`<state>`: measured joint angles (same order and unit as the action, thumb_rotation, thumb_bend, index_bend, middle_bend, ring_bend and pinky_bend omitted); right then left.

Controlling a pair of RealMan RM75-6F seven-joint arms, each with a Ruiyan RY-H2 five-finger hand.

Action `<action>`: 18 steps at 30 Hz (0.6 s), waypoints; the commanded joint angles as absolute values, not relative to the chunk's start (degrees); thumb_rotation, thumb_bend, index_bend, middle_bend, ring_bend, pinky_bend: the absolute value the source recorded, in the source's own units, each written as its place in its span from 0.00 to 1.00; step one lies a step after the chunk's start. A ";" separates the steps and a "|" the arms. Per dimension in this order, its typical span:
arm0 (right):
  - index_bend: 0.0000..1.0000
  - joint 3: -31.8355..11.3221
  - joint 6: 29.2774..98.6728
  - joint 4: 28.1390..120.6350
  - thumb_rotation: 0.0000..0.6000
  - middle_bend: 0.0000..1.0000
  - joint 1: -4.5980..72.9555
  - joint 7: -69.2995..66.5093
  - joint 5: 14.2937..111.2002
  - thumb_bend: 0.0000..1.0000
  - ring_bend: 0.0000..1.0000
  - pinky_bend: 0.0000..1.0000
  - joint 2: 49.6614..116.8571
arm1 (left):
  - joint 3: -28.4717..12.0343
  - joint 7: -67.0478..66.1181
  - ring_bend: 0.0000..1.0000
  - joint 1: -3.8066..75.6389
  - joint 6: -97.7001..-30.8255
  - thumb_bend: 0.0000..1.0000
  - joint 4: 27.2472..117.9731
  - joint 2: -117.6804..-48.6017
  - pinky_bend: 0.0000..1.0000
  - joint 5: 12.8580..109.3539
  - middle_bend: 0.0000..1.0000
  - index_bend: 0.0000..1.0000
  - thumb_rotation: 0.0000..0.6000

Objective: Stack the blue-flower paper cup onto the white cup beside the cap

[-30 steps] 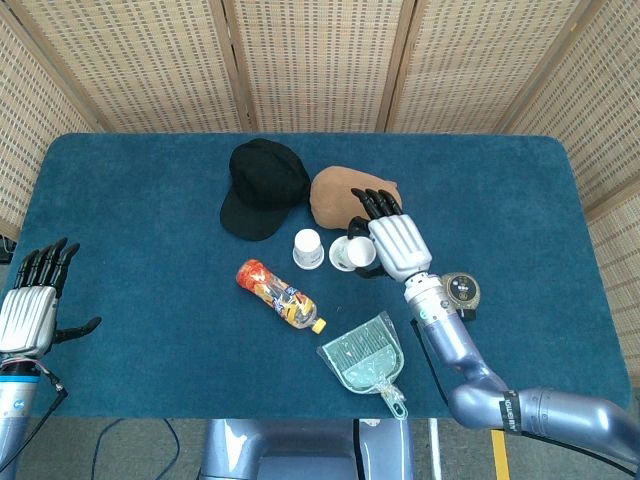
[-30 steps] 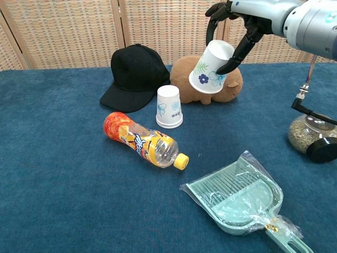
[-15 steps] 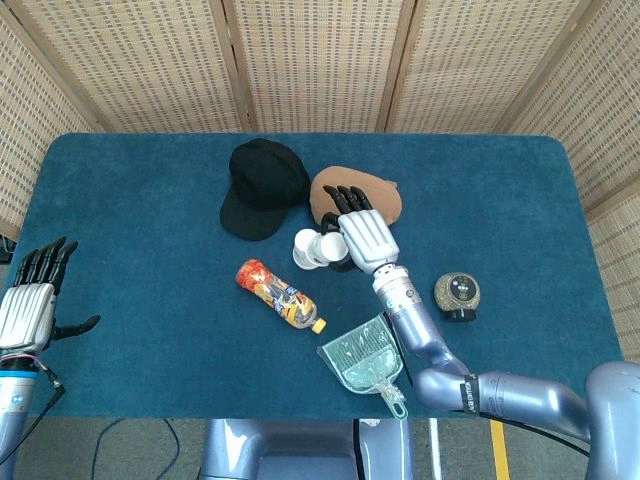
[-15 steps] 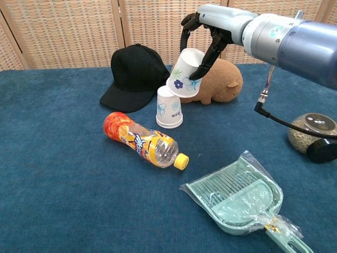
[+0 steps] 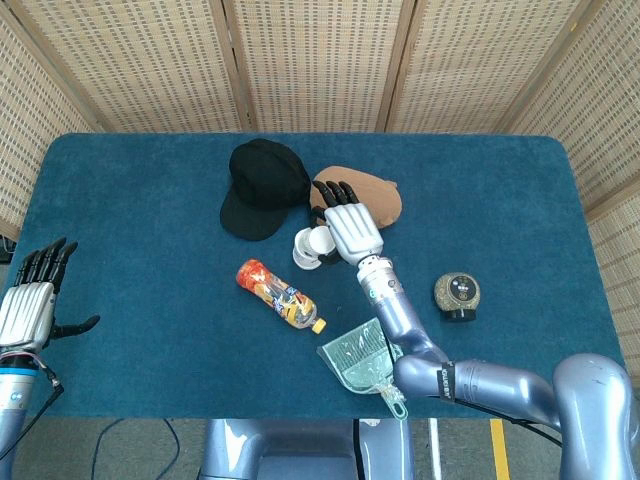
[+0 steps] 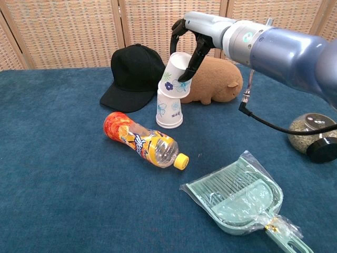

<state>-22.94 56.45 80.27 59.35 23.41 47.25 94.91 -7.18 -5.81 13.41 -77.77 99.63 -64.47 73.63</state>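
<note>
While the right robot hand point(image 6: 185, 45) grips the blue-flower cup point(image 6: 175, 74), the rim is in plain view.

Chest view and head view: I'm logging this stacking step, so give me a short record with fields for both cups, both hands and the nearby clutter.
blue-flower paper cup: tilted, its rim at the white cup's top, not seated
white cup: inverted, beside the black cap
right hand: grips the flower cup from the side
left hand: at the table's left edge, holds nothing
clutter: plush toy, bottle, dustpan, jar
</note>
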 commanded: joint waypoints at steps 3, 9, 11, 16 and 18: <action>0.51 -23.08 55.46 76.97 1.00 0.13 61.34 24.74 46.52 0.23 0.00 0.04 96.89 | -7.21 -5.78 0.00 13.41 -77.46 0.08 99.85 -64.39 0.00 73.32 0.00 0.02 1.00; 0.50 -23.47 54.45 73.54 1.00 0.13 63.18 24.88 46.19 0.23 0.00 0.04 99.13 | -6.89 -5.07 0.00 13.48 -76.81 0.08 100.07 -64.13 0.00 73.86 0.00 0.01 1.00; 0.47 -23.43 54.38 72.83 1.00 0.09 63.60 25.02 46.39 0.19 0.00 0.02 99.62 | -6.89 -4.86 0.00 13.44 -76.85 0.08 99.98 -64.16 0.00 73.96 0.00 0.01 1.00; 0.26 -23.07 54.22 71.60 1.00 0.00 63.92 24.79 46.74 0.08 0.00 0.00 100.57 | -6.92 -4.94 0.00 13.40 -76.90 0.08 100.05 -64.22 0.00 73.98 0.00 0.01 1.00; 0.21 -22.90 54.18 71.75 1.00 0.00 63.70 24.70 46.71 0.07 0.00 0.00 100.45 | -6.80 -5.08 0.00 13.43 -76.89 0.08 100.15 -64.25 0.00 74.27 0.00 0.01 1.00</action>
